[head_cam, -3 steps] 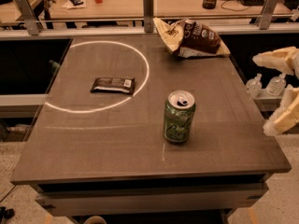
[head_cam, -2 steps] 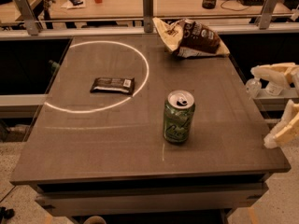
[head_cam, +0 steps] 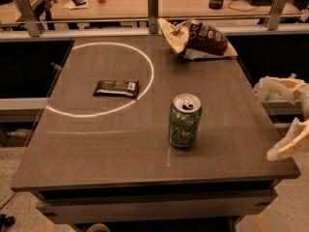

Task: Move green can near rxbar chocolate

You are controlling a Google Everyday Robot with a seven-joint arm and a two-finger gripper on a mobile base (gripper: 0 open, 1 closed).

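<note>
The green can (head_cam: pixel 185 121) stands upright on the dark table (head_cam: pixel 96 149), right of centre and toward the front, its silver top with pull tab showing. The rxbar chocolate (head_cam: pixel 116 88), a flat dark bar with a white label patch, lies to the can's upper left, inside a white painted circle. My gripper (head_cam: pixel 272 118) is at the table's right edge, to the right of the can and well apart from it. Its two pale fingers are spread wide, one upper finger (head_cam: pixel 277 87) and one lower finger (head_cam: pixel 289 145), with nothing between them.
A brown and cream snack bag (head_cam: pixel 199 39) lies at the table's back right. A metal rail with posts (head_cam: pixel 153 5) runs behind the table, with a desk of clutter beyond it. The white circle (head_cam: pixel 145 66) marks the left half of the table.
My gripper has drifted a little down and left along the table's right edge, its fingers still spread. The can, bar and bag have not moved.
</note>
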